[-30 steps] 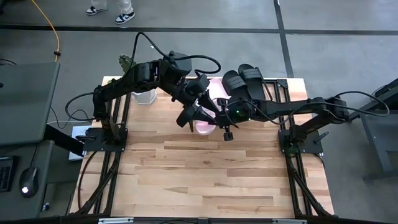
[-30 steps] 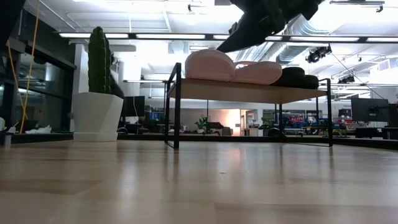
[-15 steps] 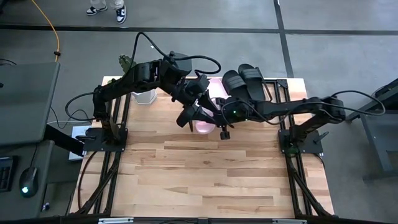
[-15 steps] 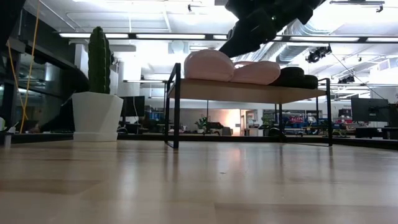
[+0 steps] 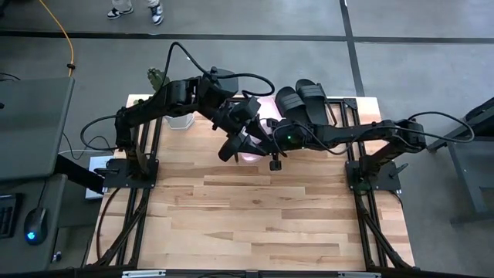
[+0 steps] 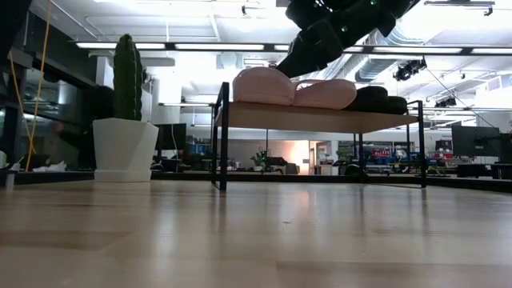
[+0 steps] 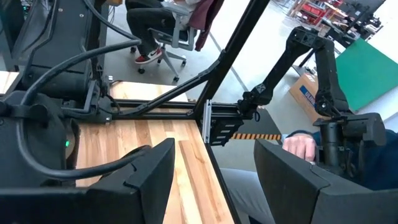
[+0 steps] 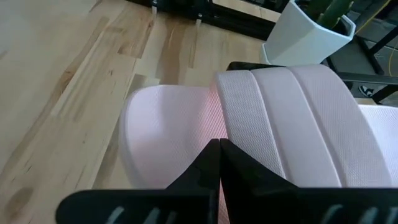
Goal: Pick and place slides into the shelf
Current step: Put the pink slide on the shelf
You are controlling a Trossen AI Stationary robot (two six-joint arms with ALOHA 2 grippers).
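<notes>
1. Nearest, we see the butcher-block tabletop (image 5: 255,216), pale planks with a visible grain, bare across its whole near half.
2. Above the near edge of the shelf (image 6: 320,117), the left gripper (image 5: 234,144) hangs with its two dark, blocky fingers (image 7: 146,180) spread wide, holding nothing.
3. Just beside it, the right gripper (image 5: 272,158) has its fingers (image 8: 217,163) pressed together, tips poised over the heel of a pink slide (image 8: 249,118); we cannot tell whether they touch it.
4. That slide has a smooth footbed and a ribbed, mesh-textured strap; its long axis runs near to far, heel toward us.
5. On the shelf, a light wooden plank in thin black metal end frames, we see two rounded pink slides (image 6: 296,86) at the left and two matte black slides (image 5: 302,104) at the right, side by side, all lengthwise near to far.
6. Farther left, a cactus in a white faceted pot (image 6: 126,146) stands at the table's far edge.
</notes>
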